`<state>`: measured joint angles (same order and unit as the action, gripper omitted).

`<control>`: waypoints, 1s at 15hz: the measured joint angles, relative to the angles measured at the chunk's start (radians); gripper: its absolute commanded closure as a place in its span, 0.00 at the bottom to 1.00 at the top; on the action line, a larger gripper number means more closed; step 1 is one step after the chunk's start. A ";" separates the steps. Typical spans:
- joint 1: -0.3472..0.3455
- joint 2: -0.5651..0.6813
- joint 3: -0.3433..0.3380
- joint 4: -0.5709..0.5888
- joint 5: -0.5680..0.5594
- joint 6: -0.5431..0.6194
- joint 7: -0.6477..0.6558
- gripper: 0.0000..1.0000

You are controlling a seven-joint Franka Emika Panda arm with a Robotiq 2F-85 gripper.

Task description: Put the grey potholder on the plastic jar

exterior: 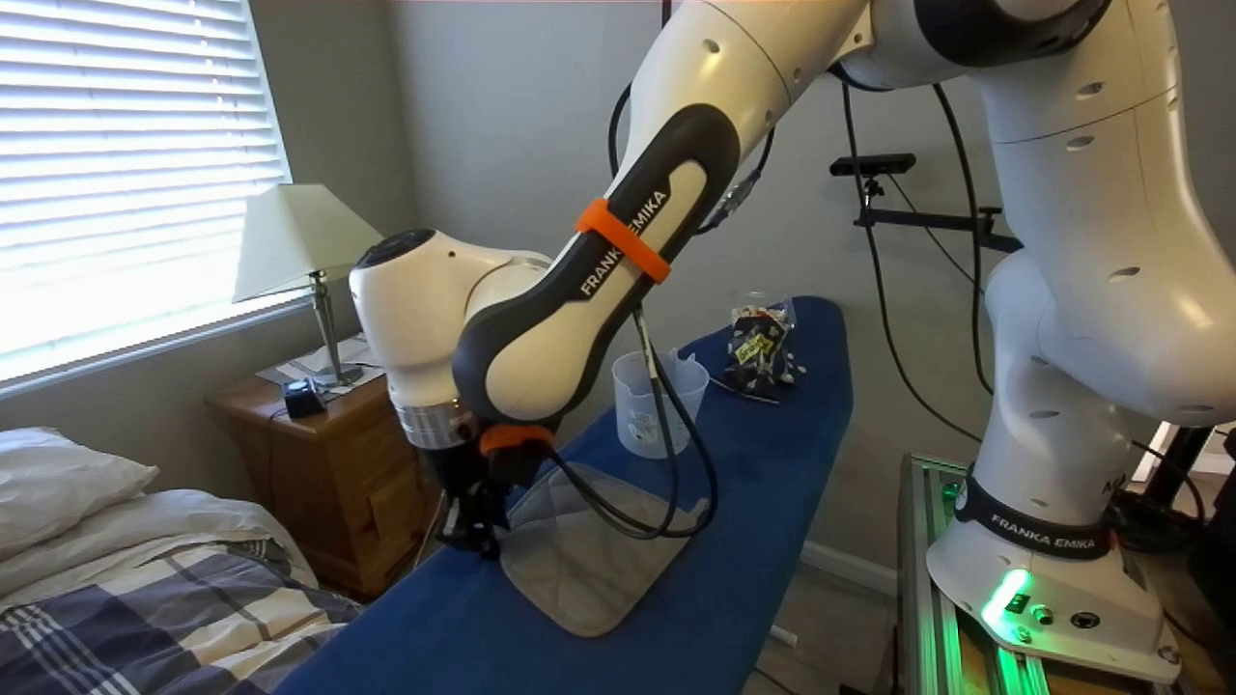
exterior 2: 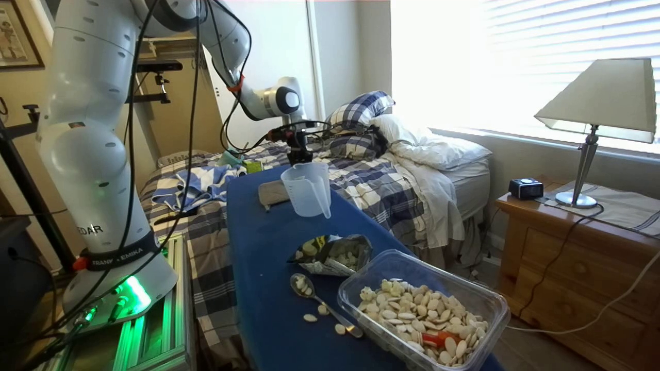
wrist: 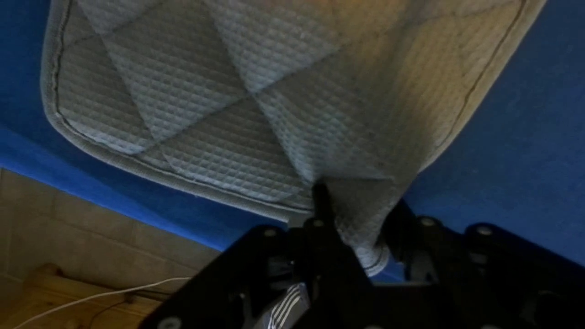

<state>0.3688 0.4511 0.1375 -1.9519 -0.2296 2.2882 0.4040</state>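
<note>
in the lower middle of the wrist view, the black two-fingered end effector (wrist: pixel 358 203) is grasping one corner of the grey-beige square quilted cloth potholder (wrist: pixel 274 109), its dark fingers (wrist: pixel 322 201) pinching the fabric into a fold between them, while the rest of the cloth is lying across the upper part of the frame. in an exterior view, the potholder is lying on the long blue cloth-covered worktop (exterior: pixel 744 512) at the lower centre, looping black cables (exterior: pixel 666 533) partly hiding it. the small translucent whitish plastic jar (exterior: pixel 635 410) is standing upright, mouth up, near the centre of the same frame, just above the potholder and apart from it. to its upper right, a crumpled dark bag (exterior: pixel 760 352) with yellow markings is resting on the worktop. in an exterior view, a clear rectangular plastic tub (exterior 2: pixel 448 283) is holding pale flat seeds (exterior 2: pixel 412 314) at the lower right, and a shiny metal spoon (exterior 2: pixel 332 311) is lying to its left.
</note>
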 measured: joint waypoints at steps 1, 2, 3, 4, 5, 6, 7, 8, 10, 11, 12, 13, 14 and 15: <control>0.000 -0.002 -0.003 0.000 0.000 -0.002 0.000 1.00; 0.000 -0.004 -0.006 0.000 0.000 -0.005 0.000 0.98; 0.000 -0.007 -0.006 0.000 0.000 -0.006 0.000 0.98; 0.001 -0.010 -0.006 0.001 0.000 -0.007 0.000 0.99; 0.002 -0.014 -0.004 0.002 0.000 -0.007 0.000 0.97; 0.002 -0.022 -0.002 0.004 0.001 -0.007 0.000 0.97; 0.004 -0.033 -0.001 0.006 0.001 -0.007 0.000 0.97; 0.005 -0.048 0.000 0.008 0.001 -0.007 0.000 0.97; 0.005 -0.084 0.002 0.012 0.000 -0.013 -0.004 0.97; 0.005 -0.104 0.003 0.014 0.000 -0.022 -0.008 0.97; 0.005 -0.125 0.004 0.016 0.000 -0.034 -0.014 0.97; 0.005 -0.147 0.004 0.019 0.000 -0.051 -0.019 0.97; 0.004 -0.170 0.004 0.020 0.000 -0.069 -0.024 0.97; 0.004 -0.195 0.004 0.021 -0.006 -0.090 -0.027 0.97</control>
<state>0.3724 0.2561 0.1417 -1.9309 -0.2356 2.1981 0.3769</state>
